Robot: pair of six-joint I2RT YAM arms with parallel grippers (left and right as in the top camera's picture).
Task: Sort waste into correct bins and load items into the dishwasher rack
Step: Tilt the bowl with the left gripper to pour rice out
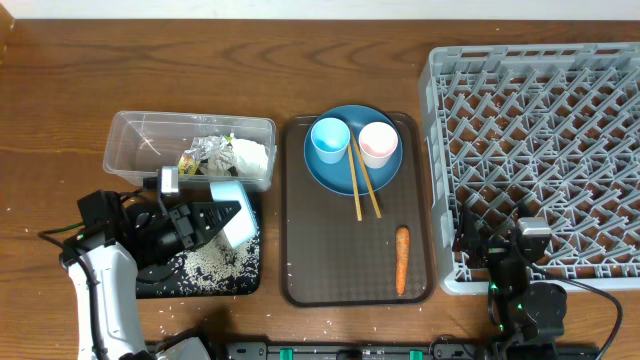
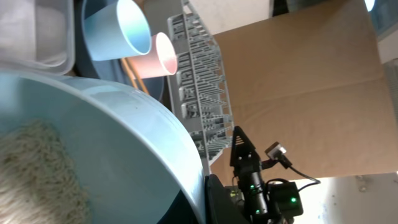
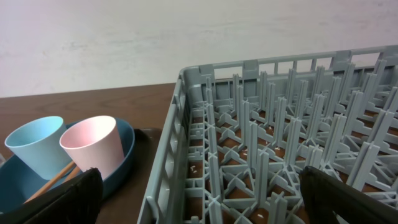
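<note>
My left gripper (image 1: 215,213) is shut on the rim of the white-and-light-blue bowl (image 1: 238,225), tipped on its side over the black tray (image 1: 160,288). Rice grains (image 1: 205,265) lie on that tray, and more rice (image 2: 37,168) clings inside the bowl (image 2: 124,143). The clear tub (image 1: 130,150) holds the tissue (image 1: 250,155) and the wrapper (image 1: 205,155). On the dark-blue plate (image 1: 335,170) stand a light-blue cup (image 1: 330,138) and a pink cup (image 1: 378,143), with chopsticks (image 1: 362,185) beside them. My right gripper (image 1: 500,245) hangs open over the rack's (image 1: 540,150) front left corner.
The brown serving tray (image 1: 330,260) carries the plate and an orange carrot (image 1: 402,258) near its front right. In the right wrist view the rack's wall (image 3: 180,143) stands between my open fingers (image 3: 68,199), with the cups (image 3: 93,143) to its left.
</note>
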